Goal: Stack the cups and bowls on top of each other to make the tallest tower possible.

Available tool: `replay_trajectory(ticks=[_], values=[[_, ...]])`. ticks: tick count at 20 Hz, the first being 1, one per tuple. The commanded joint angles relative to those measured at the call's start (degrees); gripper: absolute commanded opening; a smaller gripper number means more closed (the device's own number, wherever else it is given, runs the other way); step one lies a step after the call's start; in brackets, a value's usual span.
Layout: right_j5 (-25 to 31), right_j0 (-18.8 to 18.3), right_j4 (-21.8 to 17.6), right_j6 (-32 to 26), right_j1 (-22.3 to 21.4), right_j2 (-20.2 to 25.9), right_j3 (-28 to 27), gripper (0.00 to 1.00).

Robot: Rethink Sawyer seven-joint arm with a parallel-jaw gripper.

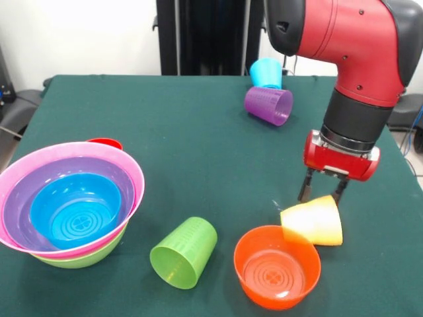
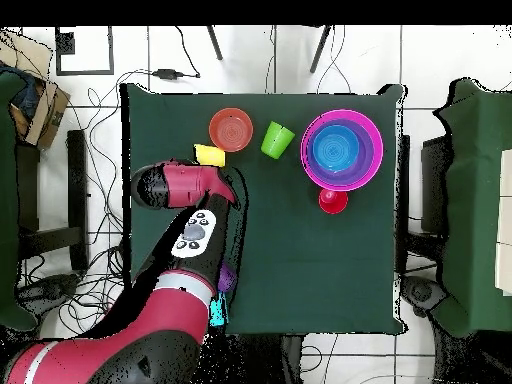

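A pile of nested bowls (image 1: 69,205) sits at the left: pink outside, purple within it, blue innermost, and a lime green bowl (image 1: 82,259) underneath. An orange bowl (image 1: 277,267) stands alone at the front. Beside it a pale yellow cup (image 1: 312,222) lies on its side. My gripper (image 1: 322,193) hangs right over and behind that cup, fingers (image 1: 304,188) spread apart and open, tips hidden by the cup. A lime green cup (image 1: 184,252) lies on its side in the middle. Purple (image 1: 268,104) and light blue (image 1: 266,72) cups lie together far back.
A small red round piece (image 1: 104,142) peeks out behind the bowl pile, also seen in the overhead view as the red piece (image 2: 333,201). The green table (image 1: 198,152) is edged by chairs and cables on the floor.
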Motion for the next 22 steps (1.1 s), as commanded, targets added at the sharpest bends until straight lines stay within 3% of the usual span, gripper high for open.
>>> replay_trajectory(ticks=[1, 15, 22], values=[[-4.38, -1.21, -2.29, 4.44, -1.36, 7.20, 2.76, 0.00], [-3.39, -0.43, -1.76, 4.85, -1.10, 6.57, 2.66, 0.00], [-2.98, 0.62, -1.88, 5.24, -3.89, 6.13, 4.91, 0.00]])
